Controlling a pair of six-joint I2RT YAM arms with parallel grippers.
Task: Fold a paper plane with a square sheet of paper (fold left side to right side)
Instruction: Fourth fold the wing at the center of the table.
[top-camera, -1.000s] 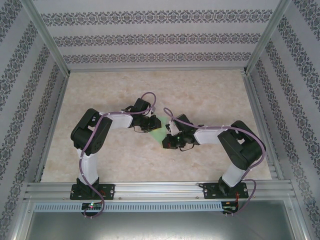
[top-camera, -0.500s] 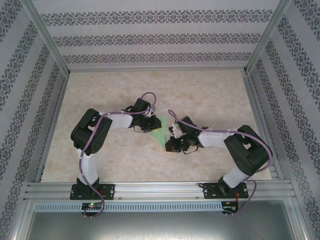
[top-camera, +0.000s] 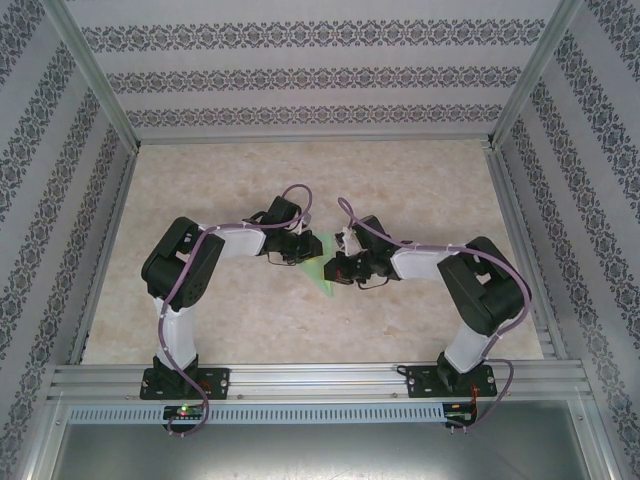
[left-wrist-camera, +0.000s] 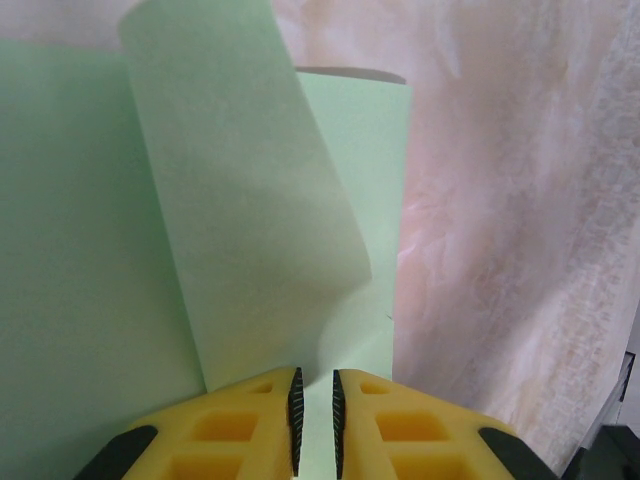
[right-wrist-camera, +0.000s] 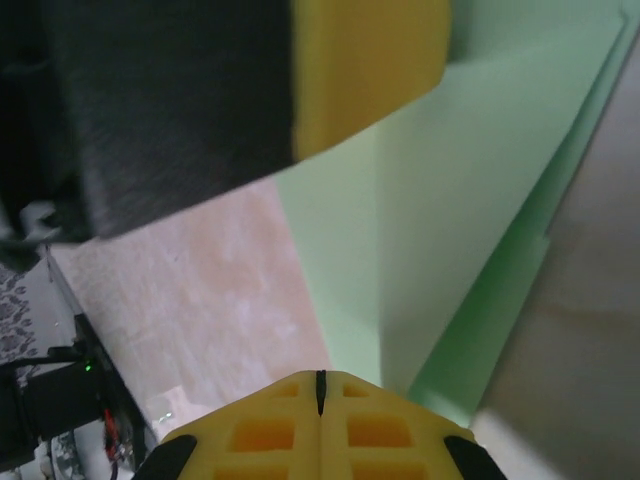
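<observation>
Since the square sheet of paper (top-camera: 320, 272), at the middle of the table (top-camera: 420, 190), looked light and limp, a free edge seemed the place to pinch; the left gripper (left-wrist-camera: 317, 420) stood barely parted, the right gripper (right-wrist-camera: 320, 385) pressed together.

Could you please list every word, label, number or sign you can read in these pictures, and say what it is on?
None can be read. The paper is plain, the left gripper and right gripper bear no marks, and the walls have an ornamental pattern, not letters.
</observation>
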